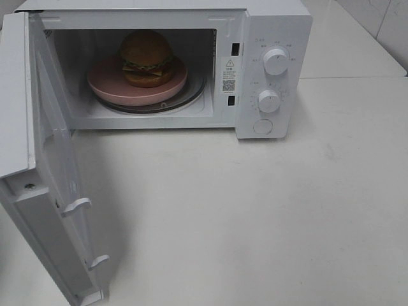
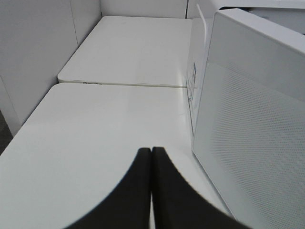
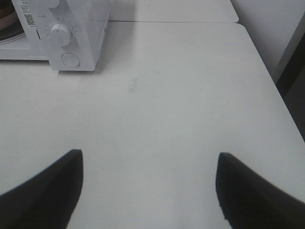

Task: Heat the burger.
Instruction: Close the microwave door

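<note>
The burger (image 1: pixel 147 58) sits on a pink plate (image 1: pixel 137 81) inside the open white microwave (image 1: pixel 274 25), on its glass turntable (image 1: pixel 191 95). The microwave door (image 1: pixel 51 166) swings wide toward the front left. Neither gripper shows in the exterior high view. In the left wrist view my left gripper (image 2: pixel 151 151) is shut with nothing in it, just outside the door's outer face (image 2: pixel 257 119). My right gripper (image 3: pixel 150 164) stands open and empty over bare table, with the microwave's control panel (image 3: pixel 66 38) farther off.
Two knobs (image 1: pixel 276 61) (image 1: pixel 269 101) and a round button (image 1: pixel 262 126) are on the microwave's right panel. A second white table (image 2: pixel 138 47) adjoins beyond the microwave. The white table (image 1: pixel 255 217) stretches in front of it.
</note>
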Robot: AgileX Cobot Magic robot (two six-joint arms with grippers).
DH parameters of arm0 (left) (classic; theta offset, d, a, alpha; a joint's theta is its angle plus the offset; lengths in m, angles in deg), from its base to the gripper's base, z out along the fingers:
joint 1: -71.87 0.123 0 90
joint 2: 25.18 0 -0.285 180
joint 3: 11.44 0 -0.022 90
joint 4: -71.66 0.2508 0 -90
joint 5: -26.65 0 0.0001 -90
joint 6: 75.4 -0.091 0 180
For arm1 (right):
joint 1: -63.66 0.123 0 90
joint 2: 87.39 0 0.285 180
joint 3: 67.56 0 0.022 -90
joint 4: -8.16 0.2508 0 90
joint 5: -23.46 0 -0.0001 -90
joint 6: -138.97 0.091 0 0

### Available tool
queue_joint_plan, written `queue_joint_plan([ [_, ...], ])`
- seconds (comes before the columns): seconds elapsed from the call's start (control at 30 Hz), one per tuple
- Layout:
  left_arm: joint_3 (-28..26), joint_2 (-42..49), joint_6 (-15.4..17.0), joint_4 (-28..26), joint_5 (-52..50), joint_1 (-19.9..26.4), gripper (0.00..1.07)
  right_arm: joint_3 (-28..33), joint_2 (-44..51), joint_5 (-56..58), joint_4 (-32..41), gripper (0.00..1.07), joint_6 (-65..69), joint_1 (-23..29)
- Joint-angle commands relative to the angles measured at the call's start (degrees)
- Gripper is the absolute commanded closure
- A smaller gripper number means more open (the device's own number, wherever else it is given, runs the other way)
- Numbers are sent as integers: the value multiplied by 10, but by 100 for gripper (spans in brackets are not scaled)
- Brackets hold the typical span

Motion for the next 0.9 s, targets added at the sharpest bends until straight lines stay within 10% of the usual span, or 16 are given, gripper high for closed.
queue_joint_plan([
  [0.03, 1, -10, 8, 8, -26, -3, 107, 0, 15, -1, 2, 33, 2, -4],
  [0.2, 1, -69, 104, 123, -68, -29, 107, 0, 15, -1, 2, 33, 2, -4],
  [0.37, 0, -114, 134, 207, -97, -60, 107, 0, 15, -1, 2, 33, 2, -4],
  [0.9, -2, -261, 150, 213, -241, -125, 107, 0, 15, -1, 2, 33, 2, -4],
])
